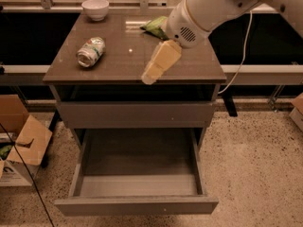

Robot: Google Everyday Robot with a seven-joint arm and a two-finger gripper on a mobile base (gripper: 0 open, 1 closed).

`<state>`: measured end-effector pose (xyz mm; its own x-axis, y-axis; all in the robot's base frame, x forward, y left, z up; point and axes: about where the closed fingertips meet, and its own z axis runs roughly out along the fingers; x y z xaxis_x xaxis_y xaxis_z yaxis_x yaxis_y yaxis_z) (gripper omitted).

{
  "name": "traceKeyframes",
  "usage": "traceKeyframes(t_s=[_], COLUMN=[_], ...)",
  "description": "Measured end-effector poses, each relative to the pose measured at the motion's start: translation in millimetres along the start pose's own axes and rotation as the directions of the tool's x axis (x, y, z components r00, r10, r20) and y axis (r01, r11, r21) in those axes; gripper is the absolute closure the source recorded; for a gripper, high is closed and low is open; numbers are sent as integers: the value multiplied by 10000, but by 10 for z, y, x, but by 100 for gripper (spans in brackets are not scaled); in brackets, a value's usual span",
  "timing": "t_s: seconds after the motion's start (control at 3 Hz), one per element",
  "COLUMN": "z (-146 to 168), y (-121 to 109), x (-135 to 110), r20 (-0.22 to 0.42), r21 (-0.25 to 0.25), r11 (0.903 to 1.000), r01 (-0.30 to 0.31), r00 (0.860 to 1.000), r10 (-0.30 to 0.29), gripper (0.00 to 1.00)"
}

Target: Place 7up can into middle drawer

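The 7up can [91, 51] lies on its side on the left part of the brown cabinet top [118, 65]. It is silvery-white and green, with a metal end facing the front left. My gripper [148, 77] hangs over the front middle of the top, pointing down and left, well to the right of the can and not touching it. It holds nothing that I can see. The middle drawer [142, 161] is pulled out wide below, its grey floor bare.
A white bowl [95, 8] stands at the back left of the top. A green crisp bag [154, 26] lies at the back, partly behind my arm. A closed grey drawer front [137, 114] sits above the open drawer. Cardboard boxes [21, 143] stand on the floor at left.
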<state>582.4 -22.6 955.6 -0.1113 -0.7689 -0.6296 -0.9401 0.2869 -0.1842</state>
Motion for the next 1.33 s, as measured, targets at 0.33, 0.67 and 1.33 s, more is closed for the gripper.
traceKeyframes(t_s=[0.33,0.67,1.33], z=[308,594,1188], y=[-162,-327,-659], x=[-143,-261,-557], r20=[934,1511,2302], r21=[137,110,-300], r11=[9996,9993,9984], r01=[-248,-360,-471], r00=[9954,9879,9717], r10=[234,339,527], gripper=[0,0,0])
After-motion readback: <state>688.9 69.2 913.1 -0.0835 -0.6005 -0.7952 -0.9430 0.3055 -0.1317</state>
